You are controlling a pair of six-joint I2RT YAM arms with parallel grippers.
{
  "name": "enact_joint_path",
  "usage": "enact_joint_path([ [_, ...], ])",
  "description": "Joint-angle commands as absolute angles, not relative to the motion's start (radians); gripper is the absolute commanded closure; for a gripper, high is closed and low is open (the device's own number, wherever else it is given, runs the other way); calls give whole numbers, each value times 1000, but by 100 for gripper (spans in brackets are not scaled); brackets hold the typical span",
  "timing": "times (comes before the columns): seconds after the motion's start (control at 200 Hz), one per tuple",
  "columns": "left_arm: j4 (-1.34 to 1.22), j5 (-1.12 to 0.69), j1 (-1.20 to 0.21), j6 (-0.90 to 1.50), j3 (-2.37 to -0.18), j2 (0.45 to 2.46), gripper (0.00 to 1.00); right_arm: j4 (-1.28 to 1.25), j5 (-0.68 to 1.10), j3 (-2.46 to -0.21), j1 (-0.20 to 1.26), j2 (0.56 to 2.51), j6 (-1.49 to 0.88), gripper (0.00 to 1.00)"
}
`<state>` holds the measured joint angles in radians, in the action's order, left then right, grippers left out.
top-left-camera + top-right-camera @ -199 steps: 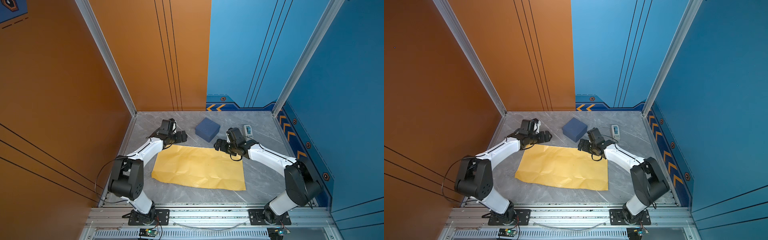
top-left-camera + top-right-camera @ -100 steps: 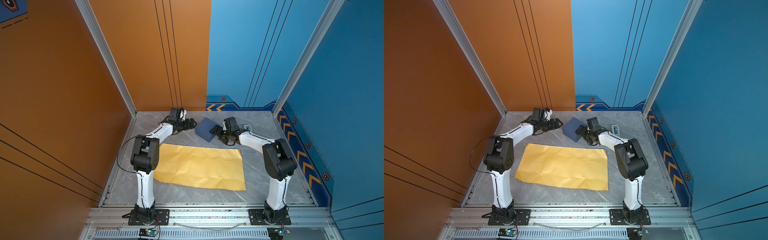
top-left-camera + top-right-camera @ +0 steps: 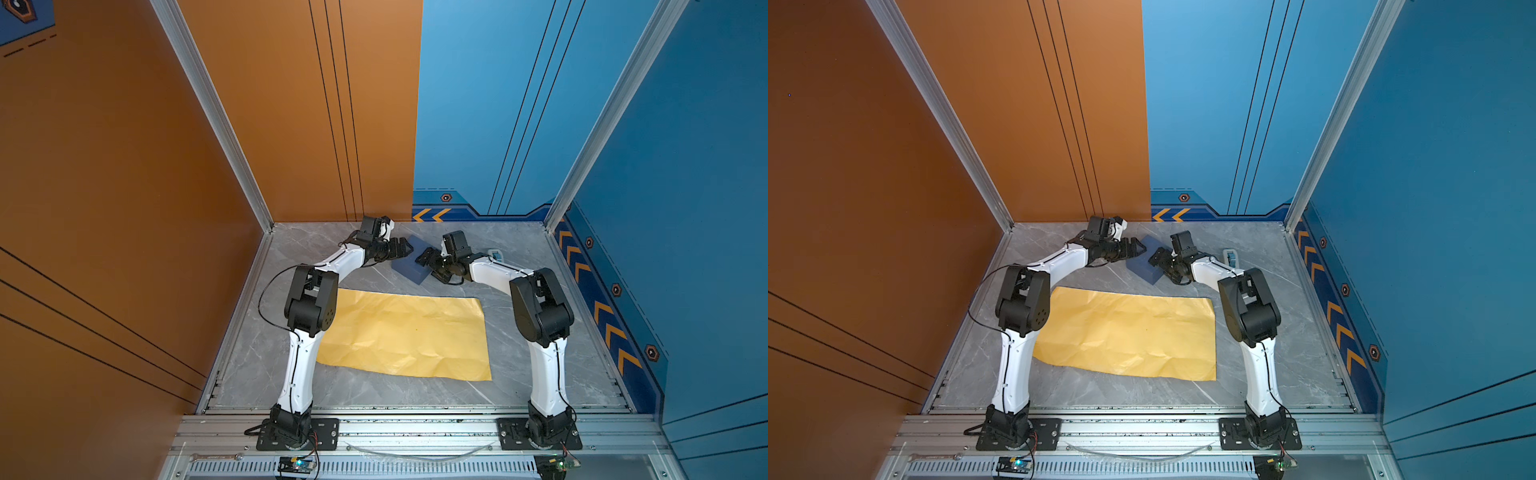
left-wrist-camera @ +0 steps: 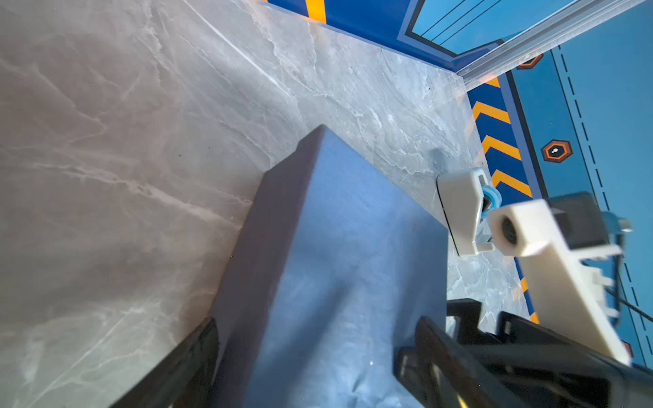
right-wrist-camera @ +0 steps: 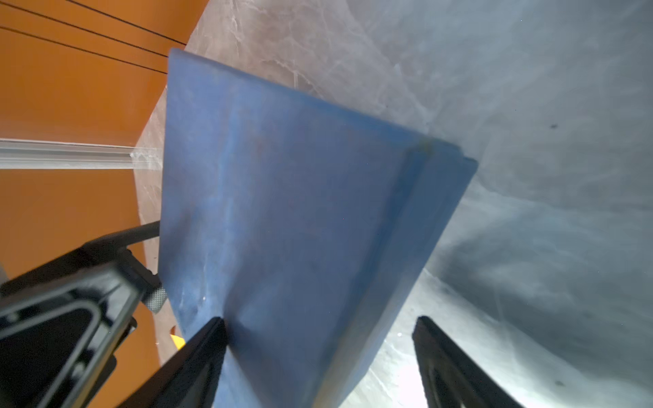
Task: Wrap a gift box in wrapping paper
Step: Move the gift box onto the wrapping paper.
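The dark blue gift box [image 3: 409, 269] [image 3: 1144, 271] lies on the grey floor near the back wall, beyond the wrapping paper. The pale yellow wrapping paper [image 3: 403, 336] [image 3: 1129, 332] lies flat and creased between the two arms. My left gripper [image 3: 408, 248] [image 3: 1141, 249] [image 4: 316, 321] is open, and the box [image 4: 335, 247] sits between its jaws from the left. My right gripper [image 3: 420, 259] [image 3: 1154, 260] [image 5: 319, 319] is open on the box [image 5: 282, 212] from the right. One of its fingers lies against the top face, and the other stands off over the floor.
A small white tape dispenser [image 3: 495, 254] [image 3: 1230, 257] [image 4: 459, 212] with a blue roll stands behind the right arm. The back wall is close behind both grippers. The orange side wall is at the left and the blue one at the right.
Both arms have swung from the paper's far corners back to the box and now flank it. The right jaws have narrowed a little.
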<state>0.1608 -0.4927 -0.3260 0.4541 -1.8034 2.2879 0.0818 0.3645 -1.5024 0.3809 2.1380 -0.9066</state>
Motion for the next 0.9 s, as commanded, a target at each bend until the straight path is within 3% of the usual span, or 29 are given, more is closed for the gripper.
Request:
enact_joint_path([
  [0.0, 169, -532, -341, 458, -1825, 2294, 13, 108, 401, -1541, 383, 2158, -919, 18],
  [0.065, 170, -534, -349, 457, -1810, 2281, 13, 105, 408, -1545, 389, 2158, -926, 22],
  [0.095, 170, -534, -352, 457, -1802, 2275, 17, 98, 413, -1543, 391, 2156, -930, 24],
  [0.28, 168, -532, -360, 453, -1749, 2241, 18, 83, 425, -1548, 417, 2135, -934, 27],
  [0.896, 177, -571, -332, 446, -1660, 2181, 19, 110, 348, -1516, 512, 2022, -936, 27],
])
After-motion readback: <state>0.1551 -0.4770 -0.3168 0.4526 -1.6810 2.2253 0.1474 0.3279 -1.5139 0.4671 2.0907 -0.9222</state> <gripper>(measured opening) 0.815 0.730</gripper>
